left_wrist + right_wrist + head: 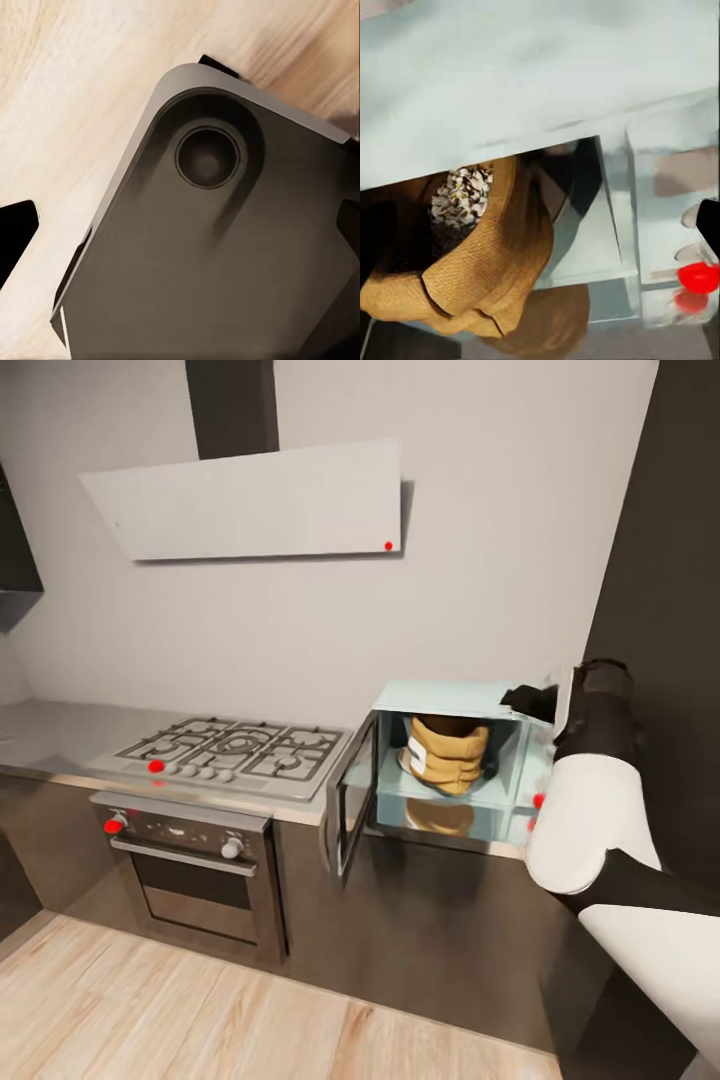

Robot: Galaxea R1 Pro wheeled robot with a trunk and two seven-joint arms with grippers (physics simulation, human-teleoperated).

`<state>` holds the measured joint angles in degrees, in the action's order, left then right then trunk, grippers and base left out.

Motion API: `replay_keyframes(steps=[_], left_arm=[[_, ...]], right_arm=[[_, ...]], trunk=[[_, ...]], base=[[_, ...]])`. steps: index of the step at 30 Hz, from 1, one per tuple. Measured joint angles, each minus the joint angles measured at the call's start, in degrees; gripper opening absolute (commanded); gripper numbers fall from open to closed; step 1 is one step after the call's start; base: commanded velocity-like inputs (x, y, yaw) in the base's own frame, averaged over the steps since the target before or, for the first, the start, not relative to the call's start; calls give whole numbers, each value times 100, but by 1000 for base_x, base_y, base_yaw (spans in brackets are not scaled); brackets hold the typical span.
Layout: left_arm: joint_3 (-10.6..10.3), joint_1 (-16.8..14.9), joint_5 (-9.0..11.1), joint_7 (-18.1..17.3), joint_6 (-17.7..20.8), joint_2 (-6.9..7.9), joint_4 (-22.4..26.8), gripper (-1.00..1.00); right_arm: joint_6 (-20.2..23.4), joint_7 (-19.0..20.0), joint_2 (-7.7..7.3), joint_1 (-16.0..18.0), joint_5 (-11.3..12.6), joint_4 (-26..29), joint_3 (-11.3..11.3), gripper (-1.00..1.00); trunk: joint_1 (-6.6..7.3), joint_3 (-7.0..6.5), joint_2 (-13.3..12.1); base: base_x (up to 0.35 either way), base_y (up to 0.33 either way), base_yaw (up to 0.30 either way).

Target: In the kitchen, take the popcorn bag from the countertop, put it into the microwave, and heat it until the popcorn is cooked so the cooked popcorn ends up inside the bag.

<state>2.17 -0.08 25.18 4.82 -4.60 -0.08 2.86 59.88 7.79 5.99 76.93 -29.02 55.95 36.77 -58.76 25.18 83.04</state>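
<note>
The pale mint-blue microwave stands on the grey countertop, its dark glass door swung open to the left. Inside it the tan popcorn bag stands upright with its white label facing left. In the right wrist view the popcorn bag shows pale speckled popcorn at its mouth, under the microwave's roof. My right gripper hovers at the microwave's top right corner, above the red light; its jaws are not clearly shown. My left gripper hangs open over the floor.
A gas hob and a built-in oven with red knobs sit left of the microwave, under a slanted hood. A dark tall cabinet rises at the right. Light wood floor lies in front. A dark robot part lies beneath the left gripper.
</note>
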Motion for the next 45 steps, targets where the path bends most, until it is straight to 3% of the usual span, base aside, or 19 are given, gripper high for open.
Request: replay_keyframes(steps=[3, 4, 6, 8, 11, 13, 16, 18, 20, 22, 36, 45], left_arm=[[0, 0, 0, 0, -1, 0, 0, 100], [0, 1, 1, -1, 2, 0, 0, 100], [-1, -1, 1, 0, 2, 0, 0, 100], [-1, -1, -3, 0, 1, 0, 0, 100], [0, 0, -1, -1, 3, 0, 0, 100], [0, 0, -3, 0, 3, 0, 0, 100], [0, 0, -4, 0, 0, 0, 1, 100], [0, 0, -1, 5, -1, 0, 0, 100], [6, 0, 8, 7, 1, 0, 0, 100], [8, 0, 24, 11, -3, 0, 5, 100], [-32, 0, -11, -1, 13, 17, 0, 100], [-32, 0, -11, -1, 12, 17, 0, 100]], right_arm=[[1, 670, 3, -4, -18, 287, -5, 100], [-1, 899, 18, -311, -109, 273, -68, 100], [1, 966, 133, -1035, -136, 234, -443, 100], [1, 978, 270, -1509, -100, 196, -917, 100], [-10, 927, 376, -1579, -101, -121, -988, 100], [-745, 911, 393, -1617, -85, -453, -999, 100], [-3679, 873, 391, -2338, -80, -776, -996, 100], [-4650, 800, 391, -2572, -67, -827, -980, 100], [-5066, 752, 391, -2659, 4, -852, -911, 100], [-5208, 718, 391, -2688, 167, -915, -834, 100], [-5219, 715, 391, -2689, 186, -1082, -831, 100], [-5275, 382, 391, -2689, 181, -1083, -831, 100]], trunk=[[0, 0, 0], [0, 1, -1], [-1, 2, -1], [1, 1, -1], [3, 0, -1], [3, 0, 0], [3, 2, 0], [3, 1, 0], [3, 0, 0], [4, 0, 0], [7, 0, 1], [7, 0, 1]], base=[[-334, 0, 0], [-334, 0, 0], [-329, 0, 0], [-174, 0, 0], [-41, 0, 0], [-7, 0, 0], [-1, 0, 0], [0, 0, 0], [0, 0, 0], [74, 0, 0], [304, 0, 0], [322, 0, 0]])
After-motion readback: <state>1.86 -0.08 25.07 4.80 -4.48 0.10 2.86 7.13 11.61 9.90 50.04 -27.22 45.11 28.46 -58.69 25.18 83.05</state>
